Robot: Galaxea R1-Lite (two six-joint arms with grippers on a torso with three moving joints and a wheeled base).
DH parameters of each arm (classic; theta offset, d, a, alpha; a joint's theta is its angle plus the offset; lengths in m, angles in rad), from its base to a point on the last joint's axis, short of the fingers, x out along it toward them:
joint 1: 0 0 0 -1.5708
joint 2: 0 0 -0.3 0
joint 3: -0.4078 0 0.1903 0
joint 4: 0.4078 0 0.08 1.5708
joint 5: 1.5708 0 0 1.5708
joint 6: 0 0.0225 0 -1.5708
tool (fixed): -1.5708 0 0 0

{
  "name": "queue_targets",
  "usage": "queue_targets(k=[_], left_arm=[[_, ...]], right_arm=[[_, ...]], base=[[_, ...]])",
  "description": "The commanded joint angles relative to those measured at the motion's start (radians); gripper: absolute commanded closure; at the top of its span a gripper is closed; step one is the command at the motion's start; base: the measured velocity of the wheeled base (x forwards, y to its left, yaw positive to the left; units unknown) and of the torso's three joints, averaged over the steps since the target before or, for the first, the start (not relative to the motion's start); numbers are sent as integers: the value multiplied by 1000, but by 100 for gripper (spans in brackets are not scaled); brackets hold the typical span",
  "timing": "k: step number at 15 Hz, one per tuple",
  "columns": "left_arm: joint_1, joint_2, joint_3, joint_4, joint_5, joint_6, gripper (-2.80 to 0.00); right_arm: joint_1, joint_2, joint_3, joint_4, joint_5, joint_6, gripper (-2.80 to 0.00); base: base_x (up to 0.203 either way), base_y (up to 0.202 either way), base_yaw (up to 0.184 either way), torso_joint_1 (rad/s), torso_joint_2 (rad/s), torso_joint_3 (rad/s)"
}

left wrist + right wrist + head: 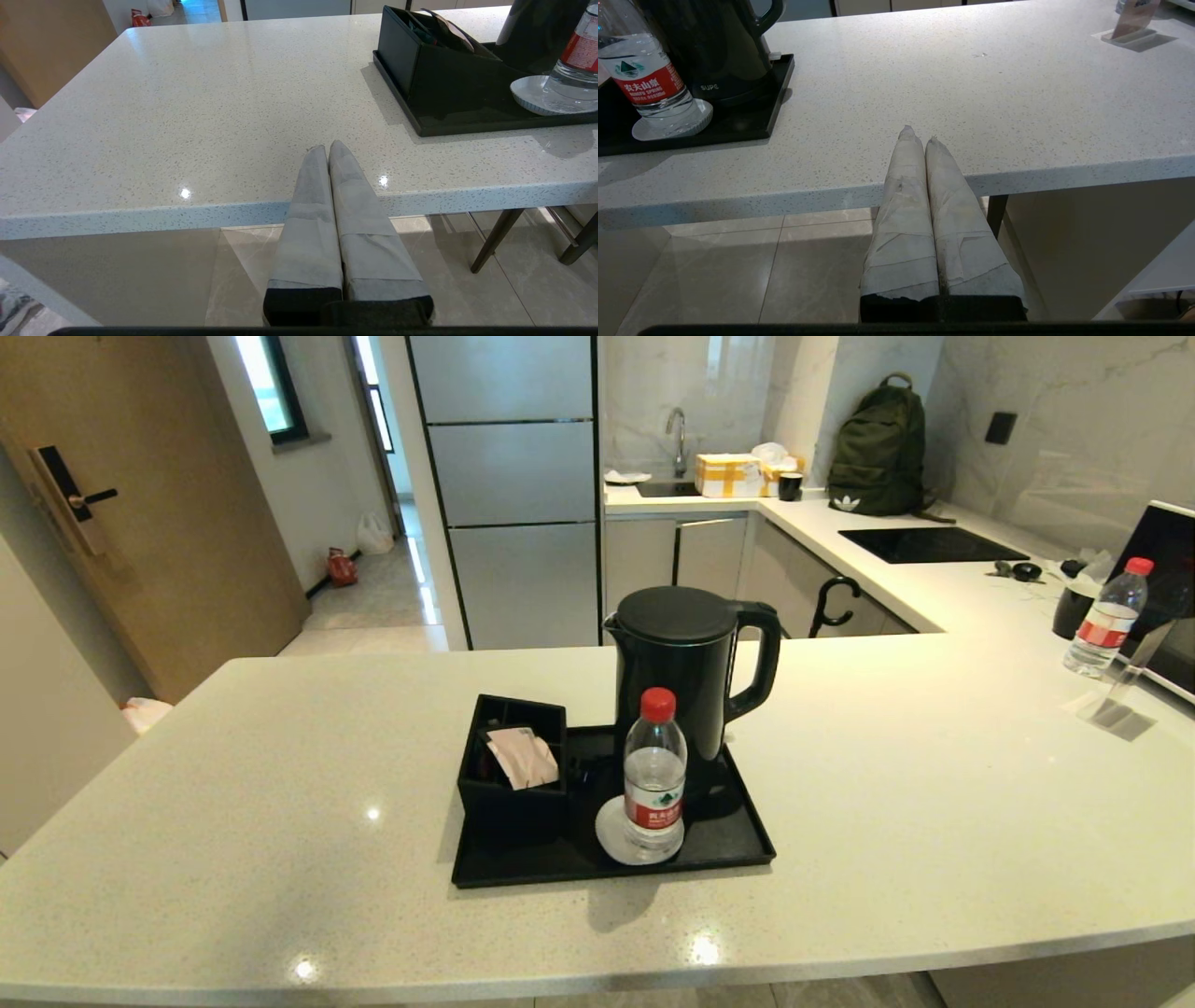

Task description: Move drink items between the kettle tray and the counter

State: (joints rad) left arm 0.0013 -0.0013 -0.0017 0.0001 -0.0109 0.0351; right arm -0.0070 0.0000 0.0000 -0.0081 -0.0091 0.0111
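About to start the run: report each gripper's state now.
Left gripper: shut, holding nothing, at the off-white speckled stone counter edge.
Right gripper: shut, holding nothing, at the same edge.

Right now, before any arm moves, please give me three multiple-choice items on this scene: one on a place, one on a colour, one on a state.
1. Where does the kettle stand?
A. at the back of the tray
B. on the counter left of the tray
C. by the sink

2. What colour is the cap of the water bottle on the tray?
A. blue
B. red
C. white

3. How is the left gripper?
A. shut on the sachet
B. wide open
C. shut and empty

Key: 1 A, it stands behind the bottle on the tray; 2 B, the head view shows it; 3 C, its fingers meet at the counter's near edge, as do the right gripper's.
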Motion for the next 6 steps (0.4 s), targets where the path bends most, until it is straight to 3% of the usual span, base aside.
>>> queue_targets(k=[1,6], left_arm=[[0,1,0,0,0,0,0],[0,1,0,0,0,0,0]], right_arm=[[-1,0,1,0,-2,-2,0],[-1,0,2,0,0,0,0]], base=[[0,0,0,0,0,0],[0,0,0,0,0,0]])
